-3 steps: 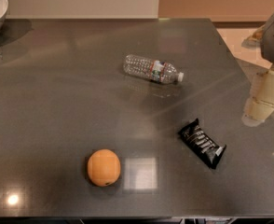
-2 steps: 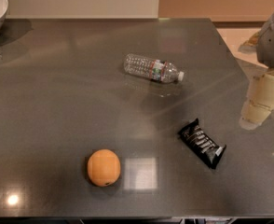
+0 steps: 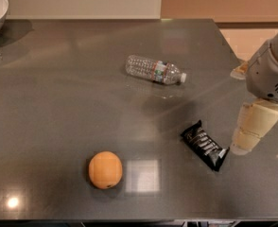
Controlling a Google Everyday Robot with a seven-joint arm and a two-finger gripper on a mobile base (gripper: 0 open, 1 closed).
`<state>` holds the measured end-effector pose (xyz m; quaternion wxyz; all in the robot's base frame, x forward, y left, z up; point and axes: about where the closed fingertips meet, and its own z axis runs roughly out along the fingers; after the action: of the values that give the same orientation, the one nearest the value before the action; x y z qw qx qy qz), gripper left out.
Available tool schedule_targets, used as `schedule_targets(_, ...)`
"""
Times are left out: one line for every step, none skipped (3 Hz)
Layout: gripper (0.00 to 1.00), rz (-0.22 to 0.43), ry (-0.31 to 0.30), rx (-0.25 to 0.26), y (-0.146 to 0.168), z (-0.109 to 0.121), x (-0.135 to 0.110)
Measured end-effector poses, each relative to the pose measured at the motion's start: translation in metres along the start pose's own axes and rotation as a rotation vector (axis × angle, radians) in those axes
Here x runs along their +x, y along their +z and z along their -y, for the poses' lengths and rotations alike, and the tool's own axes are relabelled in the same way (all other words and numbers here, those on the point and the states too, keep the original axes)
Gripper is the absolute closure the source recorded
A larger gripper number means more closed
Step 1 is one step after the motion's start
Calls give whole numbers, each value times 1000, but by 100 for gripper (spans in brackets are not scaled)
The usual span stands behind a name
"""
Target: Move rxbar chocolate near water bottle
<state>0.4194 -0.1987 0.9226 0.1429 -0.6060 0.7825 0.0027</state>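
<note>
rxbar chocolate (image 3: 205,144) flat on table (image 3: 58,103), 4 o'clock of centre, lying diagonal. water bottle (image 3: 154,70) on its side at bar's 11 o'clock, well apart. gripper (image 3: 243,148) just beside bar at 3 o'clock; spread open. Centre over bar, pinch across short width, clear of crimped ends.

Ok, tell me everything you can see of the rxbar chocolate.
The rxbar chocolate is a flat bar in a glossy black wrapper with white lettering and crimped ends. It lies flat and diagonal on the dark table, nearer the camera than the water bottle and apart from it. The pincer hangs beside its right end; whether they touch, I cannot tell.
</note>
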Motion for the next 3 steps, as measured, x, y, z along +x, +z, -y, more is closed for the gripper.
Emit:
schedule_targets(0,21,-37,-24,21,-11,2)
schedule_targets(0,55,-98,-65,38,-15,4)
schedule_targets(0,96,-153,-108,56,-17,1)
